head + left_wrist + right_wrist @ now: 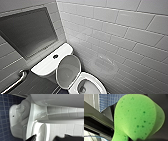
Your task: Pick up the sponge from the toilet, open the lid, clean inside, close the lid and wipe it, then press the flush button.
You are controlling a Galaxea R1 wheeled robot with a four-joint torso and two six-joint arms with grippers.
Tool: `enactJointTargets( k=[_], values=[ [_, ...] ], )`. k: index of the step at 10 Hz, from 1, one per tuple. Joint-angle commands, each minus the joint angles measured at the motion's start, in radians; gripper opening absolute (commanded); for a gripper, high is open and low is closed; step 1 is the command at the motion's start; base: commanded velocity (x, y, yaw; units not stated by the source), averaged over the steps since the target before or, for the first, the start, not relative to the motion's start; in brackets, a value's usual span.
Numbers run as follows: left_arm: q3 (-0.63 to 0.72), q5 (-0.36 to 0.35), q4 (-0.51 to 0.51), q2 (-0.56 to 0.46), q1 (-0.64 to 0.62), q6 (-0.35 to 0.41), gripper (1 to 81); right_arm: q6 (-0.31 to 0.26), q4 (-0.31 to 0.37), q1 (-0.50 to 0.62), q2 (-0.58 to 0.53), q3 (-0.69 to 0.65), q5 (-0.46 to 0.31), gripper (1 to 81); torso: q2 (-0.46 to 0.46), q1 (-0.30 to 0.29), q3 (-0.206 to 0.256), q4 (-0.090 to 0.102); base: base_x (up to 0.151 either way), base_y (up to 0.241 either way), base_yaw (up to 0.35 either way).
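Right end effector (136, 139): closed on the sponge (135, 117), which is pinched narrow at the held end; its bright green pored face fans out wide close to the right wrist camera, clear of any surface. Behind the sponge: a patch of small blue tiles (107, 100) and a grey ledge edge. Left end effector (45, 138): dark parts at the frame edge of the left wrist view, open or closed cannot tell; nothing seen held. It sits low beside the toilet (18, 119), facing the white ceramic base and the underside of the bowl, with blue mosaic floor (5, 112) beyond. Head view: lid (68, 71) raised, greyish inner face showing, standing just in front of the tank. Bowl rim (96, 83) exposed, water visible inside. Flush button (55, 56) centred on the white tank top. Metal grab rail (15, 81) on the wall beside the tank; recessed grey niche (27, 32) above it; white tiled wall (120, 37) on the far side.
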Motion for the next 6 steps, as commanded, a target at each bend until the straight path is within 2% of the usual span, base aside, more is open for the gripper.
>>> enactJointTargets(
  k=[1, 2, 3, 4, 6],
  values=[
    [-0.274, -0.024, 0.417, 0.036, 0.089, 0.061, 81.1, -0.002, -0.025, -0.008, -0.011, 0.004, -0.040, 1.0, 0.000, 0.000, 0.000, 0.000, 0.000, 0.000, 0.000],
    [-0.454, 0.013, 0.465, 0.134, 0.157, 0.101, 81.1, -0.002, -0.025, -0.008, -0.008, -0.001, -0.040, 1.0, 0.000, 0.000, 0.000, 0.000, 0.000, 0.000, 0.000],
    [-0.609, 0.002, 0.486, 0.202, 0.197, 0.114, 81.1, -0.002, -0.024, -0.007, -0.005, -0.010, -0.040, 1.0, 0.000, 0.000, 0.000, 0.000, 0.000, 0.000, 0.000],
    [-0.753, -0.040, 0.548, 0.278, 0.212, 0.127, 81.1, -0.001, -0.022, -0.003, 0.002, -0.031, -0.040, 1.0, 0.000, 0.000, 0.000, 0.000, 0.000, 0.000, 0.000],
    [-0.785, -0.043, 0.659, 0.326, 0.214, 0.127, 81.1, 0.002, -0.022, -0.003, 0.007, -0.060, -0.040, 1.0, 0.000, 0.000, 0.000, 0.000, 0.000, 0.000, 0.000]
  ],
)
